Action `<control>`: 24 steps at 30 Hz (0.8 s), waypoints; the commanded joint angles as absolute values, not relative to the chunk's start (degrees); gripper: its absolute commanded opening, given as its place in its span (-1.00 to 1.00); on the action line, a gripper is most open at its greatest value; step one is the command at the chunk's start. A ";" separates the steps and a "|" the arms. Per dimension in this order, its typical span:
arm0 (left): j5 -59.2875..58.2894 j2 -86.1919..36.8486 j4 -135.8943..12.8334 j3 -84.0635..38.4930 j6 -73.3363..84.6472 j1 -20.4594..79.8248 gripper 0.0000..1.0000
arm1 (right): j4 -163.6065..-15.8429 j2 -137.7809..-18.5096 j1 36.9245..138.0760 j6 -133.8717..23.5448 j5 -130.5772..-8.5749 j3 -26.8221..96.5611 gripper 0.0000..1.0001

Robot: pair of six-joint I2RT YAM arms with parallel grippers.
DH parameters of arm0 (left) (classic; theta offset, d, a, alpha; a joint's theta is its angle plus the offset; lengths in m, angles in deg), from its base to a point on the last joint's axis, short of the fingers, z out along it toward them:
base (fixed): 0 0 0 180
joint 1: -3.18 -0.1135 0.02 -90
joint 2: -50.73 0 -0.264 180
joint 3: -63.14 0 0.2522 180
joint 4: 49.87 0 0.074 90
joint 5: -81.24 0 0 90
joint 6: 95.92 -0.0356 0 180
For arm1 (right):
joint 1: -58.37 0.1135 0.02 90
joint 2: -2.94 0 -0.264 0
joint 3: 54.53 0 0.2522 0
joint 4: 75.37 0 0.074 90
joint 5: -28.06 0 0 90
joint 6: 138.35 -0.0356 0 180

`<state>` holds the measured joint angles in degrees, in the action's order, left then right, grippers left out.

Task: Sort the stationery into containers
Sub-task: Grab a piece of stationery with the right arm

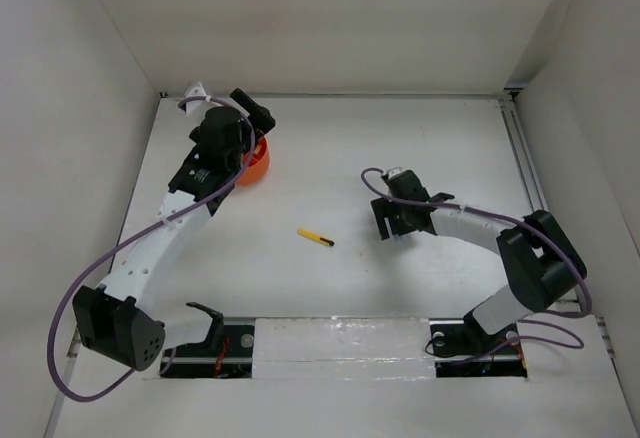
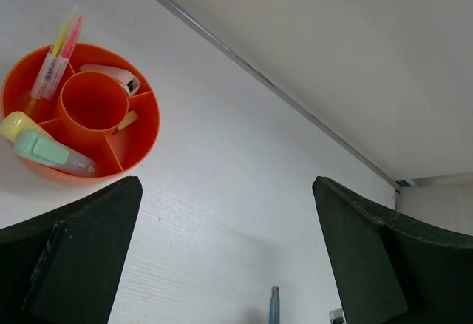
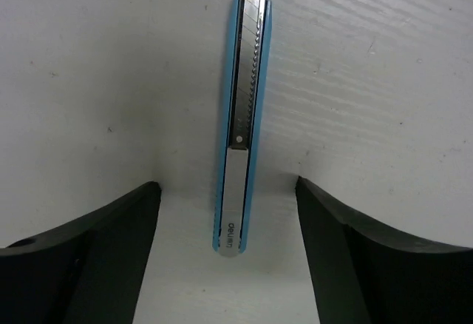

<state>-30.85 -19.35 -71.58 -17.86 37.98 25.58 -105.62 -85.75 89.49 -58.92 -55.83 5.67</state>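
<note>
The orange cup (image 2: 140,128) stands on the table at the upper left of the left wrist view. Its compartments hold pink and yellow pens (image 2: 58,54), a white item (image 2: 111,76), a pale yellow marker (image 2: 16,124) and a pale green marker (image 2: 46,150). My left gripper (image 2: 225,183) is open and empty to the right of the cup (image 1: 258,161). The end of a blue utility knife shows below it. My right gripper (image 3: 228,183) is open and straddles the blue utility knife (image 3: 240,117) that lies flat on the table. A yellow-black utility knife lies mid-table.
White walls enclose the table on the left, back and right. A metal rail (image 1: 520,158) runs along the right edge. My left gripper (image 1: 255,115) sits near the back left corner, and my right gripper (image 1: 392,226) is right of centre. A small white piece (image 2: 336,315) lies by the left gripper's right finger.
</note>
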 commanded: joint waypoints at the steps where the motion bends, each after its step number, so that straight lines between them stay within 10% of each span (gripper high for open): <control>1: -28.45 -17.82 -71.54 -18.91 37.67 25.51 1.00 | -104.95 -88.11 89.84 -60.92 -59.03 4.67 0.57; 9: -26.51 -18.35 -71.02 -19.52 36.53 25.51 1.00 | -104.51 -91.45 90.37 -61.97 -59.65 3.00 -1.00; 24: 15.37 -27.39 -50.57 -14.61 34.85 25.51 1.00 | -92.83 -82.14 89.75 -58.37 -63.60 11.96 -1.00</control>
